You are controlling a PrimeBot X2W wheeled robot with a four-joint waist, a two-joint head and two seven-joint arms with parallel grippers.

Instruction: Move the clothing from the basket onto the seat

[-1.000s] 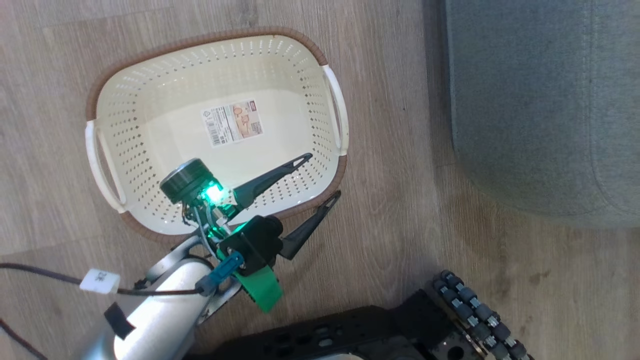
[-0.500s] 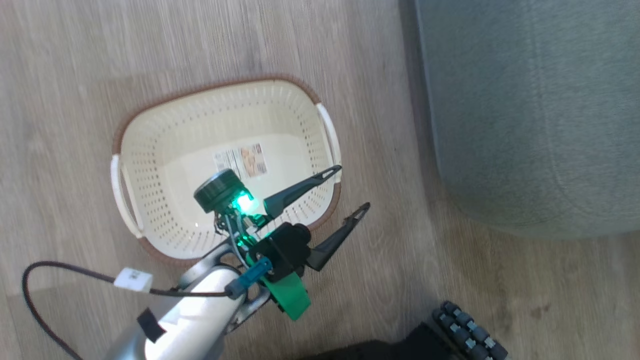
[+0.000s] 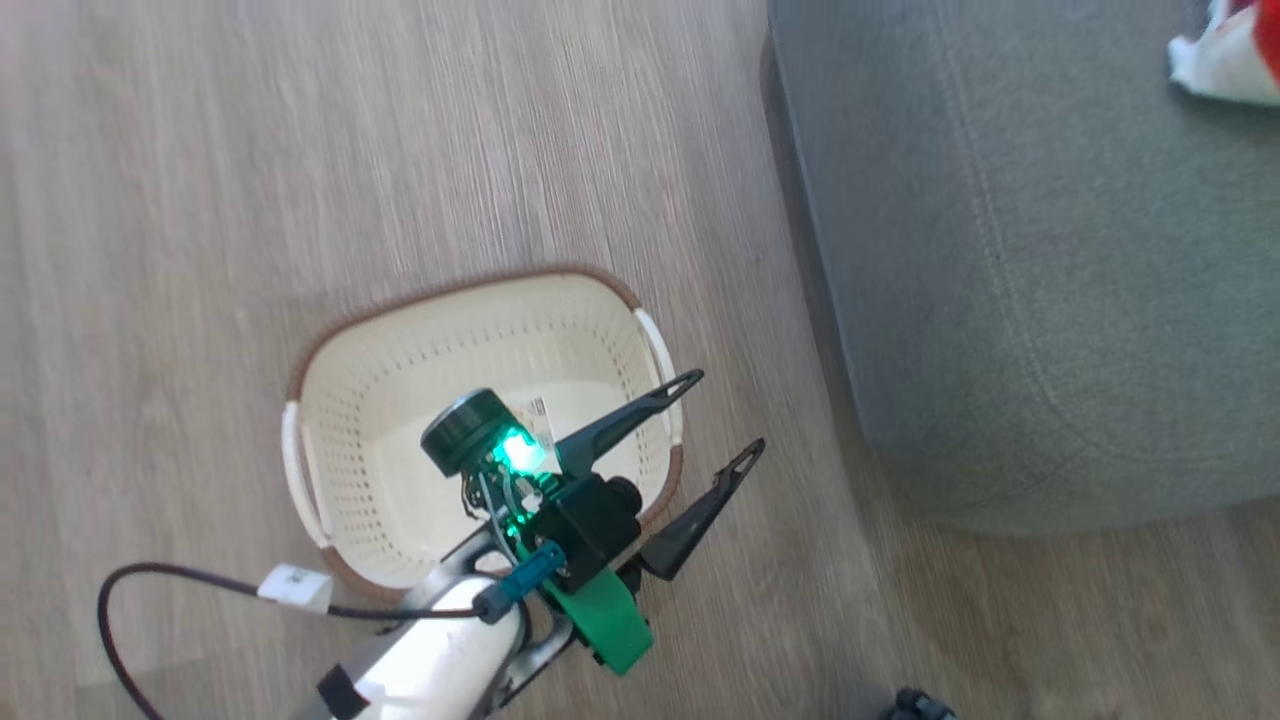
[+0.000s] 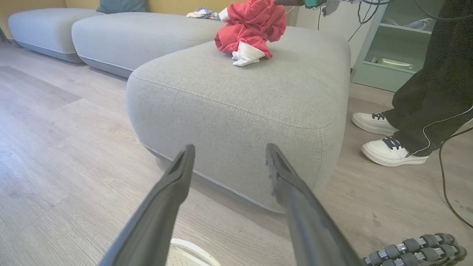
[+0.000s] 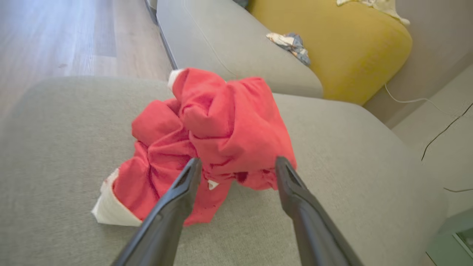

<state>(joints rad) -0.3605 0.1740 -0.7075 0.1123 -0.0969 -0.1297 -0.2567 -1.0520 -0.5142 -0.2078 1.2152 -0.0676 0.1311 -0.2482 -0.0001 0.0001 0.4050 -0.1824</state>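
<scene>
Clothing (image 5: 207,144) heaped on seat (image 5: 332,147); right pincer (image 5: 238,159) agape

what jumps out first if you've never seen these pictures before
The crumpled bright red clothing with white cuffs lies on the grey seat, right before the open right gripper. Next comes the cream basket on the wood floor beside the seat, the open left gripper over one end, and a person's white shoes by the seat.
</scene>
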